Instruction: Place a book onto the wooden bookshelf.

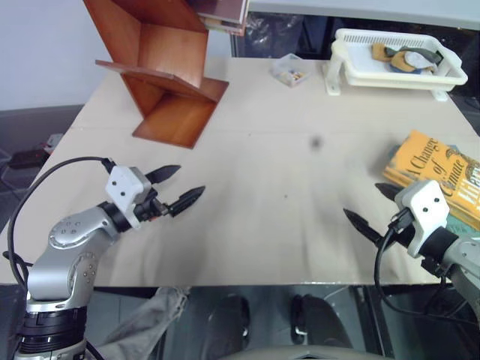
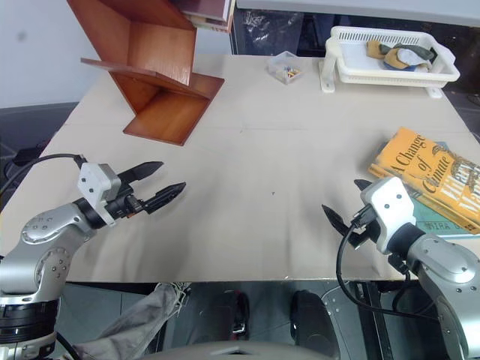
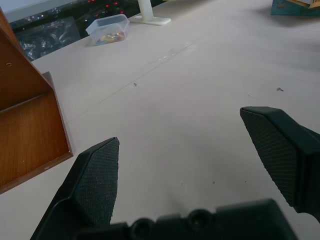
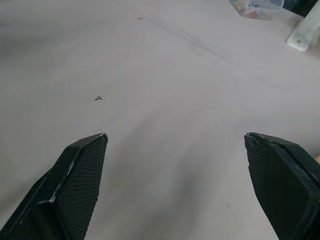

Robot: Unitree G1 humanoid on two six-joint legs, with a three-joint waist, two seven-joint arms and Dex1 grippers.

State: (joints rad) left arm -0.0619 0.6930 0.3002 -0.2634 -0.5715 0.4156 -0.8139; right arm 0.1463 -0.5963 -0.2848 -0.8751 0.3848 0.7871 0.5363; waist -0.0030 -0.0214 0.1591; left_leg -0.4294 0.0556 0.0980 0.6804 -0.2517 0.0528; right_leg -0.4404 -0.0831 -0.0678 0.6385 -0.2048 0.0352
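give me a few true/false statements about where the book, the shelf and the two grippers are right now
1. The book lies flat on the table, near the right gripper. True.
2. The left gripper is shut on the book. False: its fingers stand apart with nothing between them, over bare table.
3. The wooden bookshelf stands at the far left of the table. True.
4. The book already rests on the wooden bookshelf. False: it is on the table at the right, on top of a thinner teal book.
5. The right gripper is open. True.
6. The white tray sits right beside the left gripper. False: it is at the far right of the table.
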